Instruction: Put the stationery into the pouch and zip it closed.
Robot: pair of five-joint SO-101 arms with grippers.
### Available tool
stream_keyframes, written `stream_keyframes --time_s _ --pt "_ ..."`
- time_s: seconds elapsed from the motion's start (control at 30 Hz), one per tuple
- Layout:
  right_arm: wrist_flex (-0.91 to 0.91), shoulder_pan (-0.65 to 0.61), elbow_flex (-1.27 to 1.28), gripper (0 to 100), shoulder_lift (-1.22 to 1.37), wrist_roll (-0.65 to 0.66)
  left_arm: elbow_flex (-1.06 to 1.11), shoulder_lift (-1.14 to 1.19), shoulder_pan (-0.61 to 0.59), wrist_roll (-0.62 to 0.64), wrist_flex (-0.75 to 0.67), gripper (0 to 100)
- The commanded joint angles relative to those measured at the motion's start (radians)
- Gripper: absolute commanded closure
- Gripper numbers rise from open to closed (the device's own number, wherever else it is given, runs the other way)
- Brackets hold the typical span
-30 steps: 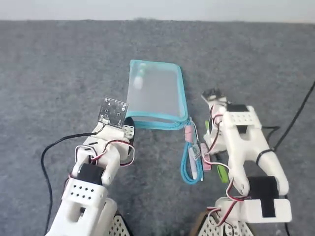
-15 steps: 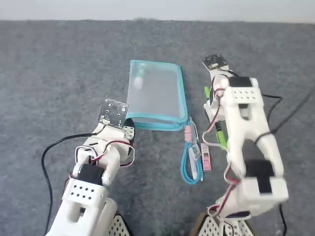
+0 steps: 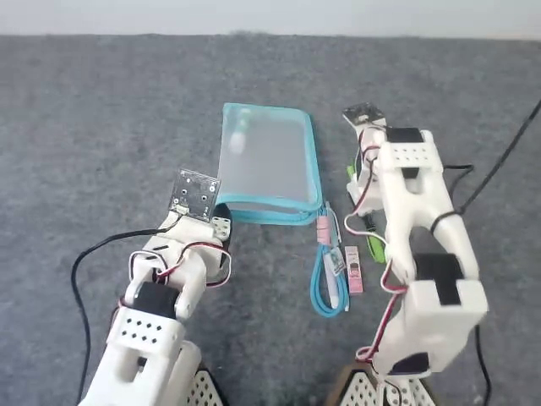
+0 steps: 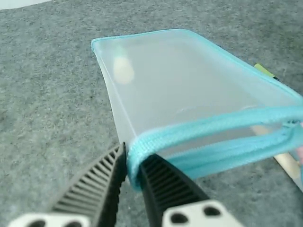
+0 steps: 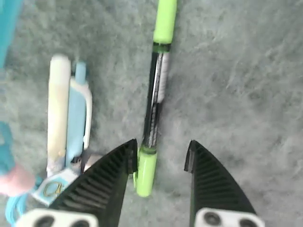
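A clear pouch (image 3: 266,165) with a teal zipper edge lies mid-table with its near left corner held up. My left gripper (image 3: 221,222) is at its near left corner. In the left wrist view, that gripper (image 4: 132,172) is shut on the pouch's (image 4: 189,90) teal zipper edge. My right gripper (image 5: 161,158) is open and hovers over a green pen (image 5: 158,94), whose near end lies by one fingertip. Beside it lie a white pen and a blue pen (image 5: 66,118). From above, the right arm (image 3: 406,169) covers most of the green pen (image 3: 374,245).
A teal lanyard loop (image 3: 325,288) with a pink tag (image 3: 353,271) trails from the pouch's near right corner. Grey carpet covers the table. Black cables run beside both arm bases.
The right arm has stretched farther from its base, over the pens beside the pouch, then eased back slightly. The left arm and pouch have not moved.
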Motion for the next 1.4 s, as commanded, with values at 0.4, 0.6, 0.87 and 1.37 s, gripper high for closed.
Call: stream_keyframes --time_s 0.4,0.6,0.87,1.37 --pt "-0.216 0.01 0.356 84.4 -0.188 0.015 -0.012 0.002 -0.008 -0.006 -0.002 99" --pt "-0.246 0.01 0.344 89.2 -0.107 0.014 -0.012 0.002 -0.008 -0.006 -0.002 99" --pt "-0.208 0.088 0.327 99.1 -0.154 0.012 -0.012 0.002 -0.008 -0.006 0.0 99" --pt "0.271 -0.018 0.333 99.1 -1.017 0.101 -0.012 0.002 -0.008 -0.005 -0.003 99"
